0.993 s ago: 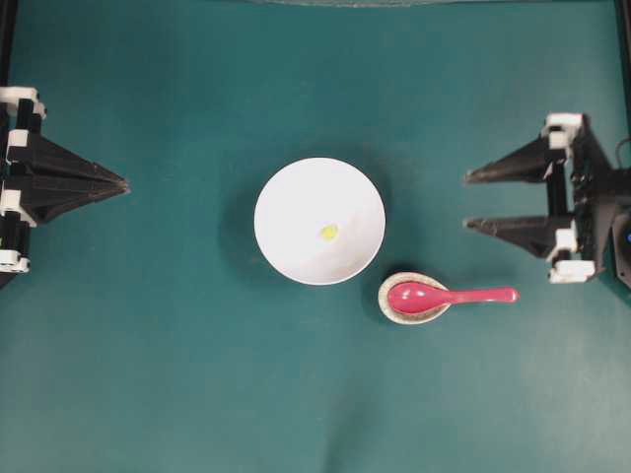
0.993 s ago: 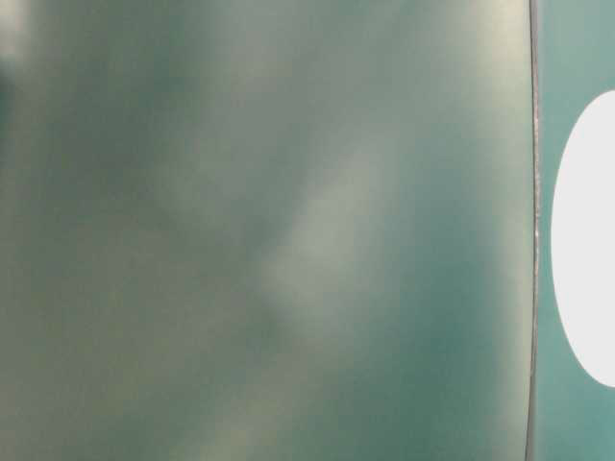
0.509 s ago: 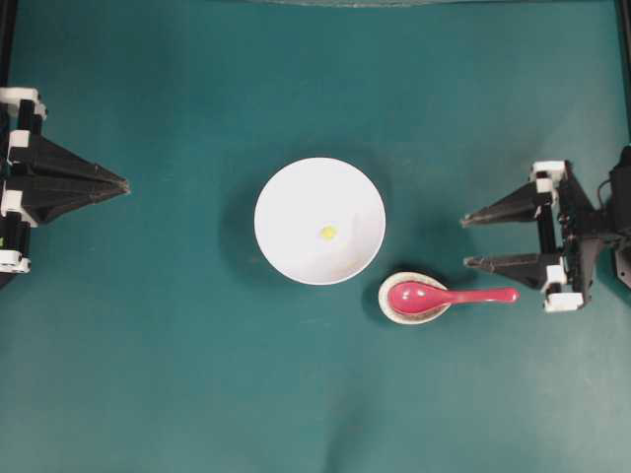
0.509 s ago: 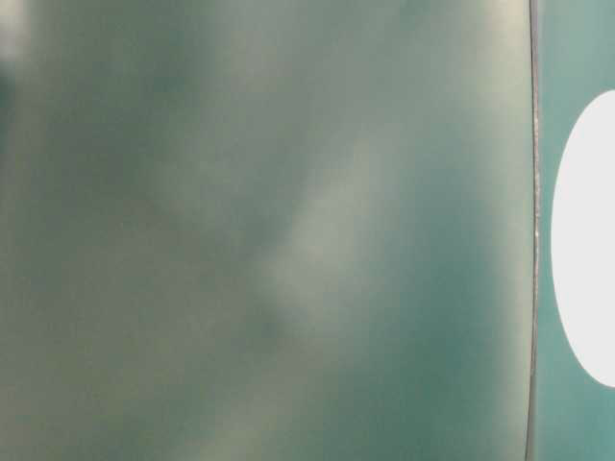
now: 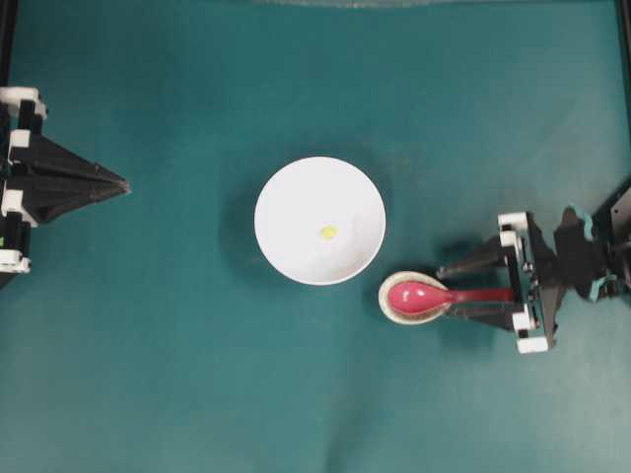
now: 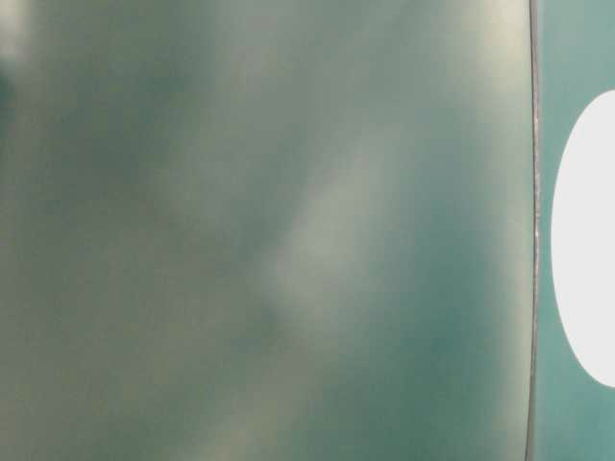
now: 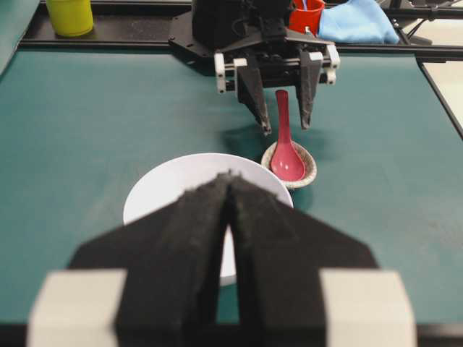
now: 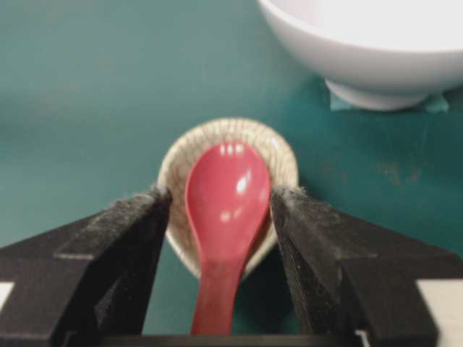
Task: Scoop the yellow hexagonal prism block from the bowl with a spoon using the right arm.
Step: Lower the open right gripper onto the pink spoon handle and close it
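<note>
Overhead view: right gripper spread wide, its fingers either side of the spoon handle, nothing grasped.
Spoon: lying on its rest.
Block: in bowl.
Left gripper: clenched, idle.
Remaining: grasp, scoop.

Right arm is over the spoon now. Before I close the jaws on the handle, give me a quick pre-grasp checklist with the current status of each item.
1. Right gripper open: ok, jaws stand wide apart.
2. Spoon handle between the jaws: ok, one finger on each side in the right wrist view.
3. Jaws low enough to pinch the handle: ok, they are down at handle level.
4. Spoon's scoop seated in the spoon rest: ok.
5. Yellow block in the bowl: ok, near the middle.
6. Left gripper out of the way: ok, shut and parked at the far left edge.
</note>
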Action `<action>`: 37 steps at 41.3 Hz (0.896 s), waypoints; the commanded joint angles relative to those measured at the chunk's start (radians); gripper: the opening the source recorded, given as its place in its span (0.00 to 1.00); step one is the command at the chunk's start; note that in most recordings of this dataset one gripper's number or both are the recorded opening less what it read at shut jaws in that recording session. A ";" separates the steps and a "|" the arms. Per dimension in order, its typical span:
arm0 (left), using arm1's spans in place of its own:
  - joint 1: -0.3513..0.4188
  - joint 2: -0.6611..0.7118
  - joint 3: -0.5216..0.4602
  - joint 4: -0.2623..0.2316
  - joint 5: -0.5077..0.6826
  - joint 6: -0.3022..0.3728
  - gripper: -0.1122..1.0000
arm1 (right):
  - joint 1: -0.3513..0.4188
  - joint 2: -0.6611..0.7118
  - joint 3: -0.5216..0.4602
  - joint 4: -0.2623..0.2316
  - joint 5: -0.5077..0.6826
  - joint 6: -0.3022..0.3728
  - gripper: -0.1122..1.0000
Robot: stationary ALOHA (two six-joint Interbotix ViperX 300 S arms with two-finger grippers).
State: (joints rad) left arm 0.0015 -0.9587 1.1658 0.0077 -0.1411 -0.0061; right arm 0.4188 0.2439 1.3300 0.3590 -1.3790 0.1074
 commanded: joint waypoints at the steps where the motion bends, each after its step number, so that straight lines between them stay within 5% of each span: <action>1: -0.002 0.008 -0.020 0.002 -0.006 -0.002 0.11 | 0.057 -0.008 -0.003 0.074 -0.006 -0.002 0.65; 11: -0.002 0.008 -0.020 0.002 -0.011 -0.002 0.11 | 0.126 -0.005 -0.005 0.186 0.086 -0.002 0.65; 37: -0.002 0.008 -0.020 0.002 -0.006 -0.002 0.11 | 0.127 -0.006 0.005 0.192 0.112 -0.003 0.64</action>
State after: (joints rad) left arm 0.0015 -0.9587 1.1658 0.0077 -0.1427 -0.0077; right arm 0.5384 0.2516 1.3346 0.5492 -1.2609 0.1074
